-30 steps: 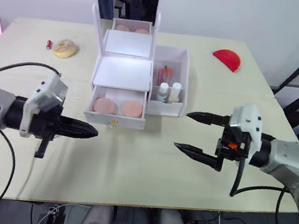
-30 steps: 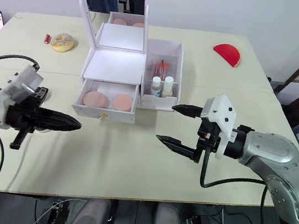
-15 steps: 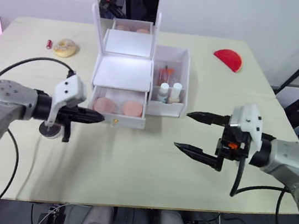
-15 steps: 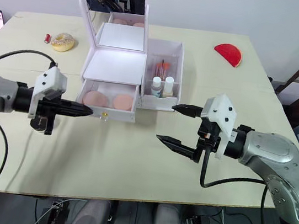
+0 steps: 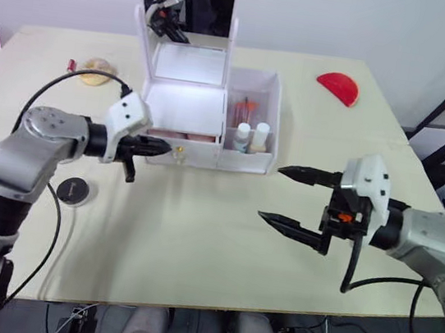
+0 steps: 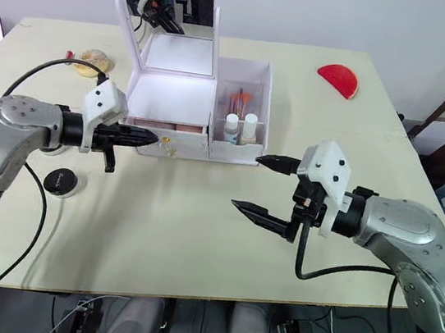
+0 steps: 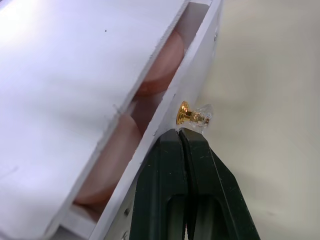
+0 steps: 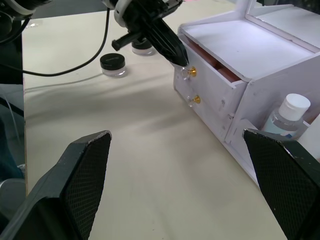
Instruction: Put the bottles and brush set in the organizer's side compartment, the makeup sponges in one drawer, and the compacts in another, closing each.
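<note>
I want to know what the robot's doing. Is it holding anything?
No. The shut left gripper only presses the drawer front beside its knob. The right gripper is open.

Left gripper (image 5: 161, 147) sitting fingers-together, tips pressing against the front of the organizer's (image 5: 185, 105) top drawer (image 5: 183, 138), which is showing only a thin gap. Bottles (image 5: 251, 137) and brush set (image 5: 246, 109) standing in the side compartment (image 5: 273, 99). Right gripper (image 5: 286, 197) hovering over the table (image 5: 197, 229) with fingers spread wide.
</note>
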Motion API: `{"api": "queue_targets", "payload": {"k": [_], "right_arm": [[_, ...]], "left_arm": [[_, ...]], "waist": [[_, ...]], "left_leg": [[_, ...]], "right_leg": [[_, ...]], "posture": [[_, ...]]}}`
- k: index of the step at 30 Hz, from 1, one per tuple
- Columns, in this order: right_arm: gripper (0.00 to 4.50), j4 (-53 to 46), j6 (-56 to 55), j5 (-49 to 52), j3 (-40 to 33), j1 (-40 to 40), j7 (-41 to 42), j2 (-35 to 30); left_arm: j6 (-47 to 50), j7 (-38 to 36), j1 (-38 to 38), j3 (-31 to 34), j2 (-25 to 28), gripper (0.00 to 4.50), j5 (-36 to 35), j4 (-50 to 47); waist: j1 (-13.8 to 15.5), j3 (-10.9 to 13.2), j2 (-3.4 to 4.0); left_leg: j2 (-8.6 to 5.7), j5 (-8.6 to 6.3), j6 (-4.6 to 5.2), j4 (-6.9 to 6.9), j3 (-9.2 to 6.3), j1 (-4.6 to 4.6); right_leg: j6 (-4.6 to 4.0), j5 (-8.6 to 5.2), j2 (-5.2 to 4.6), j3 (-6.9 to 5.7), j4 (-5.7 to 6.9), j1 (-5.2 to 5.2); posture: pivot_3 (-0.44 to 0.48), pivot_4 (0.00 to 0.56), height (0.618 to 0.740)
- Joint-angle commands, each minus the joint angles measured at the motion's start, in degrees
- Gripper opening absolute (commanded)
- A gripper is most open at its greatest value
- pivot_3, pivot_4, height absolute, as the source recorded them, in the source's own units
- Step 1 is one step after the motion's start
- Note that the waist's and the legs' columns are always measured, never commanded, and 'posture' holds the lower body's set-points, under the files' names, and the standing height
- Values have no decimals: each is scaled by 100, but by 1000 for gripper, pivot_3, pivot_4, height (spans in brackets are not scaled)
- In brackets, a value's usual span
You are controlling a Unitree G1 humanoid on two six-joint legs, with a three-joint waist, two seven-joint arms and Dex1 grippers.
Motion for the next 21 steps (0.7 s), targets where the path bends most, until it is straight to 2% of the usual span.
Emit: {"api": "queue_targets", "payload": {"k": [1, 8, 15, 18, 21], "right_arm": [[4500, -186, -22, 124, -166, -63, -27, -32], [4500, -230, 11, 222, -198, -50, -70, -61], [4500, -219, 32, 307, -259, -48, -73, -104], [4500, -158, 25, 308, -346, -17, -2, -159], [4500, -20, 2, 250, -490, 26, 110, -267]], "left_arm": [[-139, 187, -198, 32, -149, 56, 157, 80], [-126, 286, -251, 54, -391, 56, 301, 177], [-45, 207, -197, 159, -405, 56, 240, 18], [163, 63, -131, 373, -267, 56, -18, -246], [604, -251, 69, 762, -1, 56, -601, -720]], "waist": [[-1, 0, 0], [16, 0, 0], [14, 0, 0], [7, 0, 0], [-15, 0, 0]], "left_leg": [[0, 0, 0, 0, 0, 0], [0, 0, 0, 7, -4, 1], [0, 0, 0, 20, -4, 3], [0, 0, 0, 18, -5, 3], [0, 0, 0, 13, -5, 0]], "right_leg": [[0, 0, 0, 0, 1, 0], [0, 0, 1, 0, 5, 4], [2, 1, 0, 0, 5, 13], [2, 2, 1, 0, 5, 12], [3, 1, 1, 0, 1, 10]], "posture": [[0, 150, 739], [0, 150, 739], [0, 150, 739], [0, 150, 739], [0, 150, 739]]}}
